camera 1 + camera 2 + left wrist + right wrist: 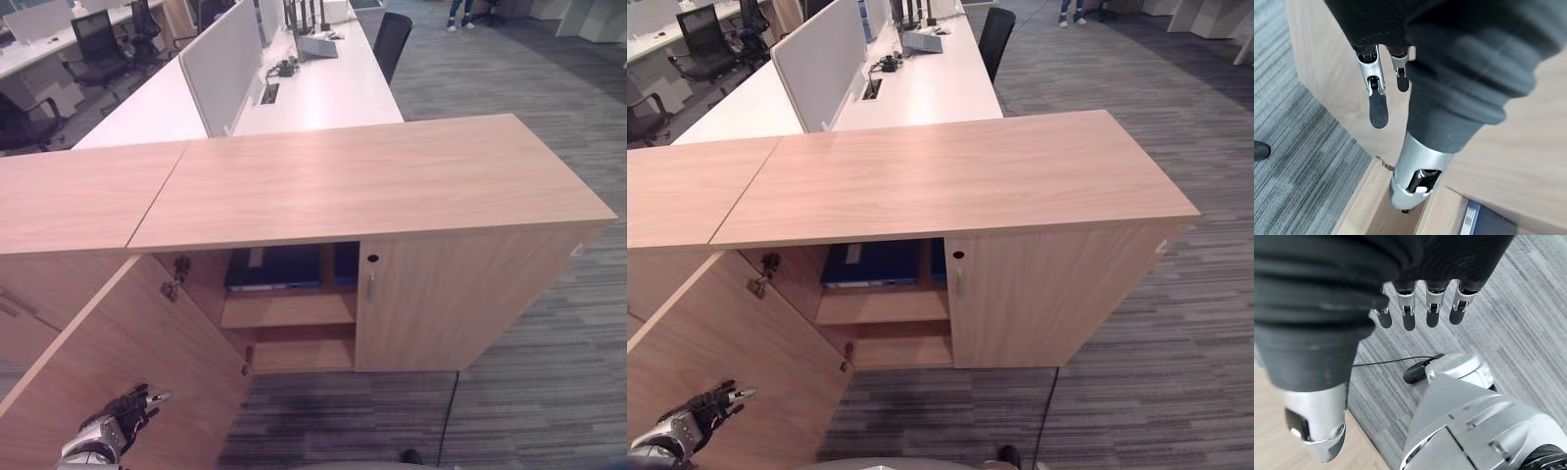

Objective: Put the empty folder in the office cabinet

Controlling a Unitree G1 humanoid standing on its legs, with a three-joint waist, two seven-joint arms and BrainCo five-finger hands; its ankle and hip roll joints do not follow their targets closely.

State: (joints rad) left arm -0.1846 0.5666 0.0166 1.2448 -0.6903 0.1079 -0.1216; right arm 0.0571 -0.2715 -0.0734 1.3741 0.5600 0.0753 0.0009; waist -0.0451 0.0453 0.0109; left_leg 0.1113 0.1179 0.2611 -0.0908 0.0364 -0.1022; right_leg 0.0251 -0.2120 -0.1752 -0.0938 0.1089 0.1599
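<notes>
Left hand (pixel 116 423) sits at the lower left of the frame, fingers straight and holding nothing, against the open cabinet door (pixel 118 362). Right hand (pixel 1420 308) hangs relaxed and empty over the carpet (pixel 549 392). What looks like the dark blue folder (pixel 274 267) lies flat on the upper shelf (pixel 287 309) inside the cabinet (pixel 392 186), mid-frame. A careless swing could slam the door. Desks (pixel 323 88) and chairs (pixel 392 39) fill the upper frame.

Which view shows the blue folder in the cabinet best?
The right eye view: the folder lies flat on the upper shelf, open to the camera. The left eye view shows it similarly; the left wrist view catches just a corner.
</notes>
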